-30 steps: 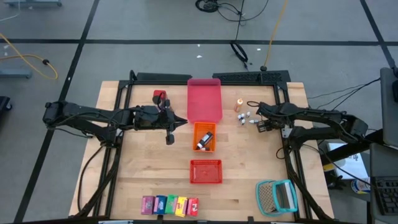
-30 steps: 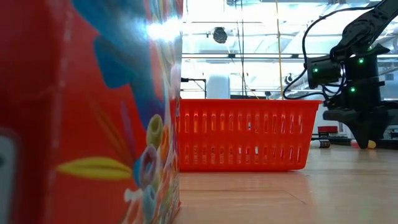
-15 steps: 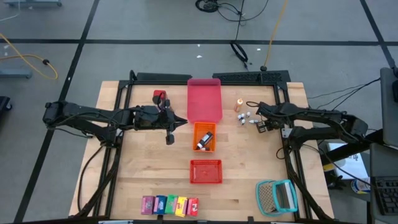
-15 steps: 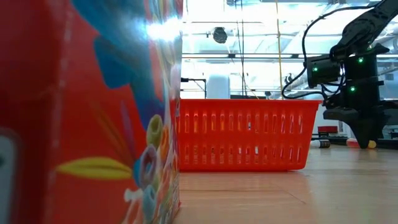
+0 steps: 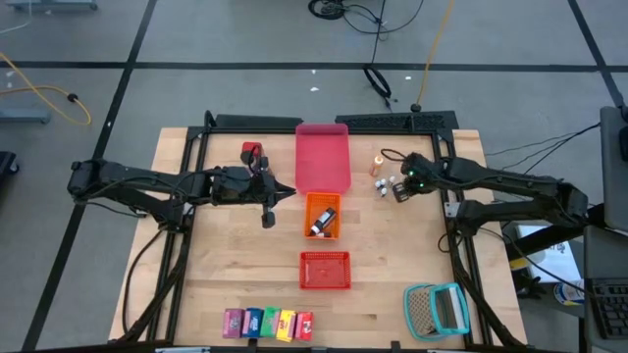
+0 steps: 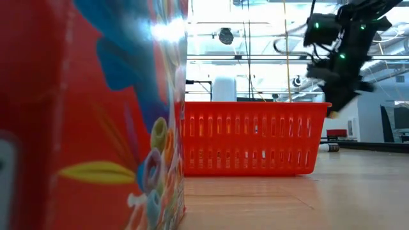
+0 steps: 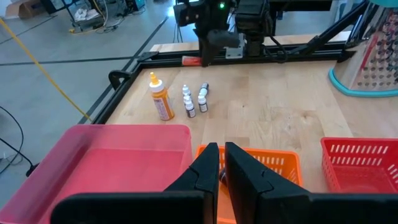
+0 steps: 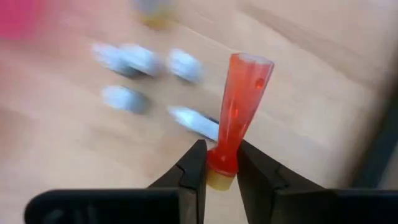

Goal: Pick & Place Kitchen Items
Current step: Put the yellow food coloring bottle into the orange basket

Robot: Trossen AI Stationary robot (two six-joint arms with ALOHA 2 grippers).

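My right gripper (image 5: 400,189) (image 8: 219,158) is over the far right of the table, shut on a small bottle with a tapered red cap (image 8: 241,102). Below it, several tiny white-capped bottles (image 7: 194,101) stand beside an orange-capped bottle (image 5: 377,167) (image 7: 161,99). My left gripper (image 5: 271,203) (image 7: 221,163) hovers shut, left of the orange basket (image 5: 322,214), which holds a dark bottle (image 5: 319,226) with a white end. A small red container (image 5: 252,150) stands at the far left. A row of small cartons (image 5: 268,323) stands at the near edge. My right gripper pinches the small bottle between its two fingers at the base of the red cap (image 8: 222,160), where a yellowish body (image 8: 217,181) begins. The cap's wider free end points away from the gripper. The bottle is lifted clear of the table.
A pink tray (image 5: 323,157) lies beyond the orange basket and a red mesh basket (image 5: 325,270) (image 6: 255,137) nearer. A teal-framed mesh item (image 5: 437,309) sits at the near right corner. The red carton (image 6: 89,115) fills the low view's left half.
My right gripper has risen from the table and moved toward the far edge and the left, tipping as it went. The small red-capped bottle that lay at its fingertips on the table is now lifted clear with it.
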